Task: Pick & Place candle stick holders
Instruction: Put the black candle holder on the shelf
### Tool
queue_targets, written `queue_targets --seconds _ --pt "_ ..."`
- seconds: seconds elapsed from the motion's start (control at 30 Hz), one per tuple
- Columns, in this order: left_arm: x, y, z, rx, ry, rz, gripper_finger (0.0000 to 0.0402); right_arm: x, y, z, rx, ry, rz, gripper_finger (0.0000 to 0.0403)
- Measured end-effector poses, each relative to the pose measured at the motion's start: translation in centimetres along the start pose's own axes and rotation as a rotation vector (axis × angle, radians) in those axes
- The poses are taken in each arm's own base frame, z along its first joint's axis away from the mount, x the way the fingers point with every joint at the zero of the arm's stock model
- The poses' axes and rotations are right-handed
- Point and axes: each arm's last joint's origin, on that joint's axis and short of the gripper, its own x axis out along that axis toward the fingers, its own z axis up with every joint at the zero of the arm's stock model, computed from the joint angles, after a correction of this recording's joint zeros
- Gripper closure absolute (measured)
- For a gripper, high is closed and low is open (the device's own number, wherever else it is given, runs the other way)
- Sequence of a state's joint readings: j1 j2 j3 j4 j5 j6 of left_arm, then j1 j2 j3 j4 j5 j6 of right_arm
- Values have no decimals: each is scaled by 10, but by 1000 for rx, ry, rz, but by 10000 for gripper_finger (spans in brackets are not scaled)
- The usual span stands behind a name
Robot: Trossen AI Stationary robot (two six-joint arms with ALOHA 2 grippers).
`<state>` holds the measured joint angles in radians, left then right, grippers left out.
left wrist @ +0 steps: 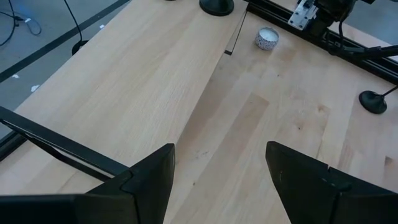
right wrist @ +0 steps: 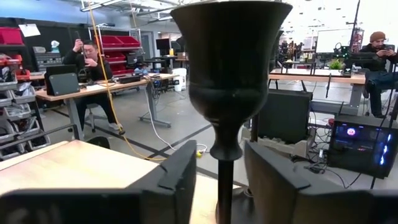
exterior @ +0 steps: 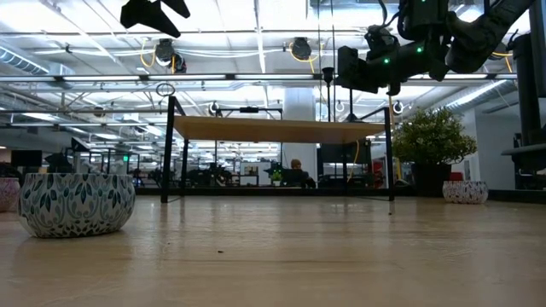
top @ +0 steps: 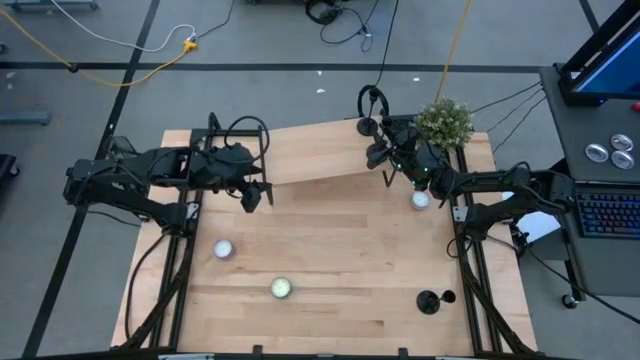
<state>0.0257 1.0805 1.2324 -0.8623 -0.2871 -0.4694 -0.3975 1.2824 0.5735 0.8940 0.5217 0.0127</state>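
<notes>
A tall black candle stick holder (top: 371,112) stands upright by its round base on the raised wooden shelf (top: 310,150) at the far side. Its cup (right wrist: 230,56) and thin stem (right wrist: 225,186) fill the right wrist view. My right gripper (right wrist: 221,168) is open, one finger on each side of the stem with gaps showing. It comes level from the table's right (top: 380,140). A second black holder (top: 432,300) sits with its round base on the table at the near right. My left gripper (left wrist: 221,149) is open and empty above the table's left middle (top: 255,195). A third holder is also on the shelf.
Three tealights lie on the table: left (top: 222,248), near middle (top: 281,288) and right, below my right arm (top: 420,198). A potted plant (top: 443,120) stands at the far right corner. The shelf (exterior: 281,128) stands on thin black legs. People sit at desks beyond the table.
</notes>
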Motion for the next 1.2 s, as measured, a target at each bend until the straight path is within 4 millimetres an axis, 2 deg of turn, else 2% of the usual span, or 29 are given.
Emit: queue_targets --seconds 0.33,0.57,0.77,0.9,1.2 --pt "0 0 0 0 0 0 146 -11 8 9 -82 -2 47 172" --pt "0 0 0 1 -1 0 146 -30 6 17 -122 92 83 140" --pt "0 0 0 1 -1 -1 146 -55 7 32 -134 113 156 140" --pt "0 0 0 1 -1 -1 147 -77 9 42 -79 122 247 153" --pt "-1 -2 0 6 -15 4 146 -129 14 56 69 194 531 217"
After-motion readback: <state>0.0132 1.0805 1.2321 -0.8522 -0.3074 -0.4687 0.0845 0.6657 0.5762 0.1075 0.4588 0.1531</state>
